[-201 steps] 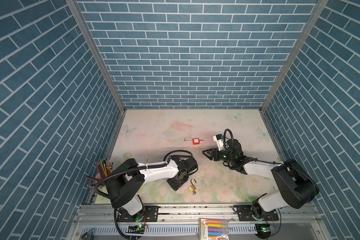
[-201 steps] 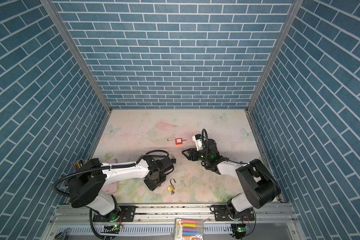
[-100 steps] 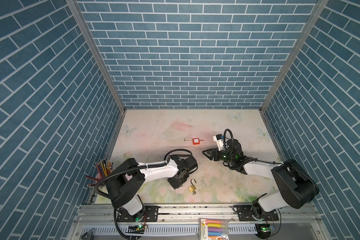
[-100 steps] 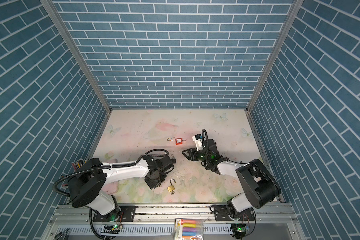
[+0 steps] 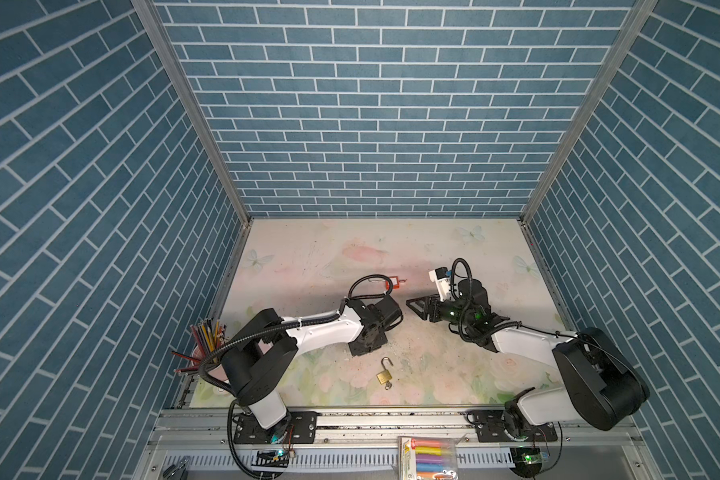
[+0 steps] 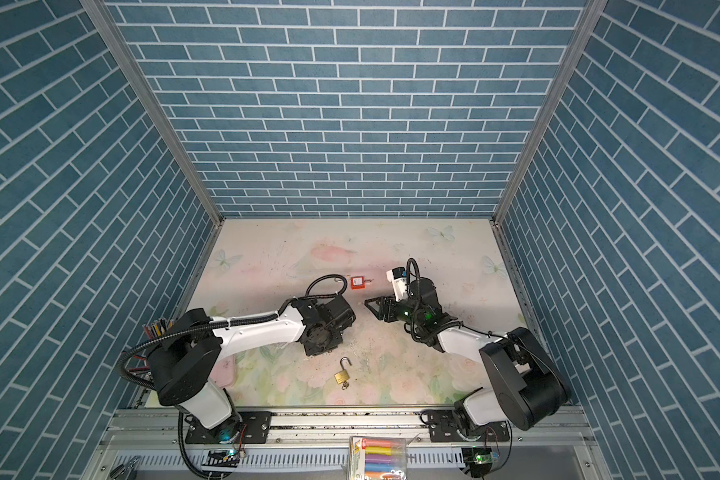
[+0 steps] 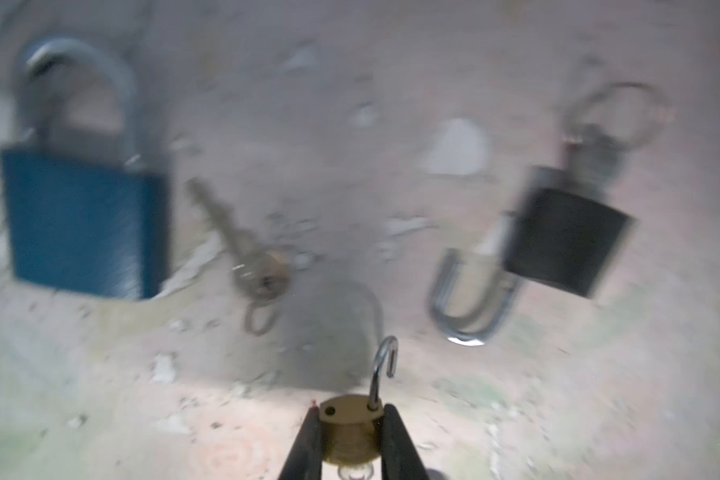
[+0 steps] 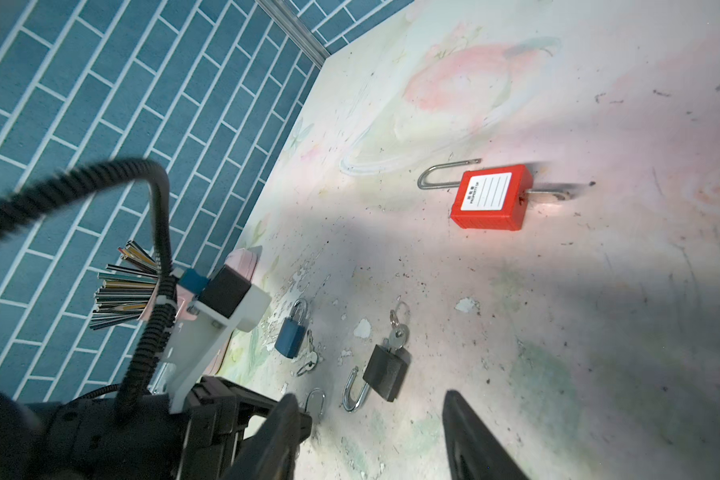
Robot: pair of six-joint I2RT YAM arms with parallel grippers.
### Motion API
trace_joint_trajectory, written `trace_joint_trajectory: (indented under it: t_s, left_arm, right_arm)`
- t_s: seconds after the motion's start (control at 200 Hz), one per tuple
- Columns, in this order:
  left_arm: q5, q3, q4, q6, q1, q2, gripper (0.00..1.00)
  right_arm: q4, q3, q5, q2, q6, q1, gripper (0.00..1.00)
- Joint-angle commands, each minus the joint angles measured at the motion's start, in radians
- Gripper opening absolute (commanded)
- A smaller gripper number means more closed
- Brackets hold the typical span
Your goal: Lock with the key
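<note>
In the left wrist view my left gripper (image 7: pixel 352 411) is shut on a small brass padlock (image 7: pixel 350 434), with both fingers against its sides. Its shackle (image 7: pixel 381 374) stands open and a key ring shows under the body. In both top views the left fingers are hidden under the wrist (image 5: pixel 367 345), and a brass padlock (image 5: pixel 385 375) with an open shackle and a key (image 5: pixel 387 386) lies just in front. I cannot tell if it is the same padlock. My right gripper (image 8: pixel 368 397) hovers open and empty over the table.
A blue padlock (image 7: pixel 84 220), a loose key (image 7: pixel 242 249) and a black padlock (image 7: pixel 566 237) with its key in lie beyond the left gripper. A red padlock (image 8: pixel 491 197) lies further back. A pencil cup (image 5: pixel 204 345) stands by the left wall.
The left jaws have closed on the brass padlock and the left wrist has shifted slightly back and right. The padlock lying in the top views has not moved, and the right arm has moved slightly.
</note>
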Motion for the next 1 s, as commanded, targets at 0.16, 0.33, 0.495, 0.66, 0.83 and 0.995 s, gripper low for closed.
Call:
trace_joint_trajectory:
  t_s: [0.16,0.33,0.495,0.66,0.83,0.995]
  left_arm:
    - [0.113,0.080,0.249,0.869,0.056,-0.121,0.00]
    - [0.219,0.022,0.386,1.164,0.085,-0.193,0.00]
    - [0.267,-0.129,0.568,1.335,0.087,-0.310,0.00]
    - [0.323,-0.341,0.805,1.431,0.088,-0.487,0.00]
    - [0.384,-0.380,0.811,1.476,0.089,-0.534,0.00]
    - [0.388,-0.373,0.801,1.493,0.088,-0.518,0.00]
  right_arm:
    - [0.013,0.058,-0.014,-0.110,-0.037,-0.012,0.57]
    - [-0.109,0.099,-0.053,-0.221,-0.103,-0.013,0.58]
    - [-0.243,0.106,-0.089,-0.324,-0.137,-0.011,0.59]
    - [-0.448,0.154,-0.113,-0.373,-0.198,0.000,0.60]
    - [-0.602,0.187,-0.114,-0.365,-0.226,0.036,0.60]
    - [-0.616,0.197,-0.157,-0.298,-0.237,0.081,0.60]
